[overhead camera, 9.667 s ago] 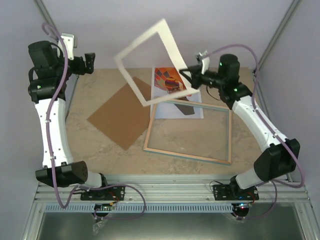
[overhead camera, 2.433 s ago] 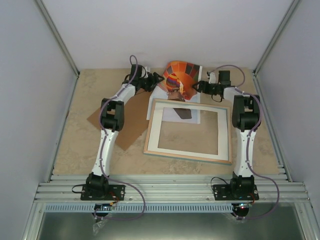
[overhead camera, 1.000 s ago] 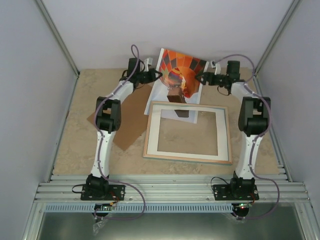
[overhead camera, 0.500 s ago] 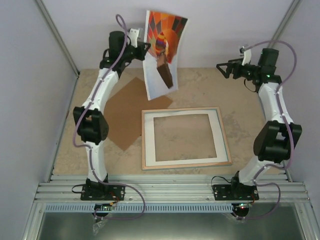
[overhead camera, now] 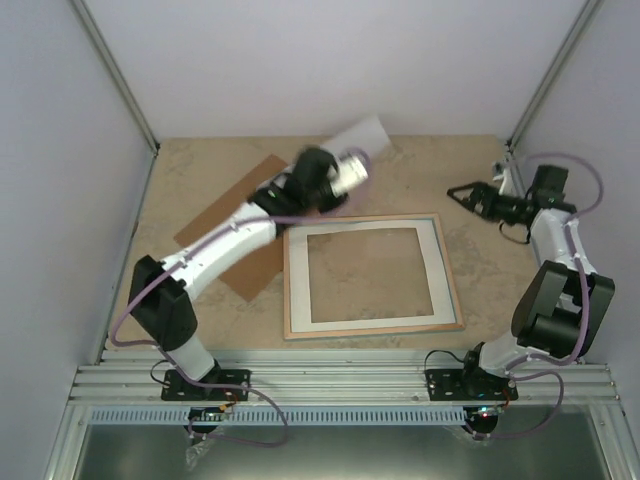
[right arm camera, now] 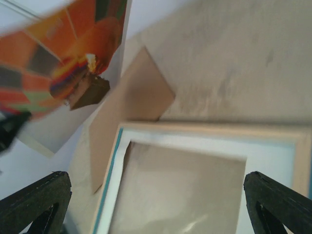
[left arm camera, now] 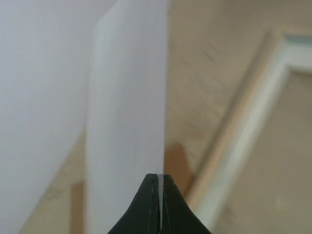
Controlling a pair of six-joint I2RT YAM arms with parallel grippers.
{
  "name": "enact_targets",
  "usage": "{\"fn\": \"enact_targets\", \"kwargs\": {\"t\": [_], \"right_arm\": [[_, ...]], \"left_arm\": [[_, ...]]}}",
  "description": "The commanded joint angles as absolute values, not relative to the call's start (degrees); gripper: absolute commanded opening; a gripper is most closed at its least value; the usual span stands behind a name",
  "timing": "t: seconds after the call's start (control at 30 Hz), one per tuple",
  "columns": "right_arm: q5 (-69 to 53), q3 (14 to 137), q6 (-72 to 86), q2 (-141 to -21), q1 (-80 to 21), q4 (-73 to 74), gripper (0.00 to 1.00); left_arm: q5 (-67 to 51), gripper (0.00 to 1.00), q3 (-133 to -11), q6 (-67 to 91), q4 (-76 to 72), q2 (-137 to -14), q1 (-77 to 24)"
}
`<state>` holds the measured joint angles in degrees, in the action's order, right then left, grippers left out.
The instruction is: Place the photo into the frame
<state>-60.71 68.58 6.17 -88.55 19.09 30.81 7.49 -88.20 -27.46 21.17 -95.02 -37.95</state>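
Left gripper (left arm camera: 159,179) clamped on edge of photo (right arm camera: 73,53), white reverse up, aloft near far-left corner of frame (overhead camera: 372,332); right gripper (overhead camera: 455,190) spread wide, empty; frame flat on table (overhead camera: 200,310), mat (overhead camera: 300,280) inside

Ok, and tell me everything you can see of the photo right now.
The photo is a thin rectangular paper print. It shows an orange-red striped hot-air balloon with a brown basket on a pale ground, and its back is plain white. It is off the table, up in the air beyond the far left corner of the frame, not in it. The left gripper is shut on one edge, and nothing else touches it. From above only the white back shows.
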Motion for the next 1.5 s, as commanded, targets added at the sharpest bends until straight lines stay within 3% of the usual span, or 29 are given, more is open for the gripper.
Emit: {"fn": "enact_targets", "kwargs": {"t": [0.0, 0.43, 0.67, 1.03, 1.27, 1.47], "right_arm": [[-66.49, 57.10, 13.81, -84.91, 20.11, 30.41, 0.98], [-60.66, 41.58, 21.24, -83.15, 19.04, 20.71, 0.98], [-61.85, 43.69, 24.08, -88.50, 15.69, 19.47, 0.98], [-62.82, 47.54, 24.13, -96.58, 13.24, 19.09, 0.89], [-61.89, 47.38, 24.67, -98.14, 9.85, 18.13, 0.81], [-62.20, 49.81, 23.70, -99.73, 8.22, 18.96, 0.61]], "left_arm": [[23.26, 0.00, -76.14, -33.78, 24.18, -92.39, -49.34], [7.68, 0.00, -75.72, -18.14, 27.09, -99.20, -53.12], [4.80, 0.00, -72.32, -17.04, 24.36, -97.97, -55.14], [3.17, 0.00, -68.50, -14.03, 21.16, -97.59, -58.61], [3.02, 0.00, -68.27, -13.50, 20.20, -97.28, -59.24], [1.30, 0.00, -67.75, -13.80, 20.26, -96.16, -59.80]]}}
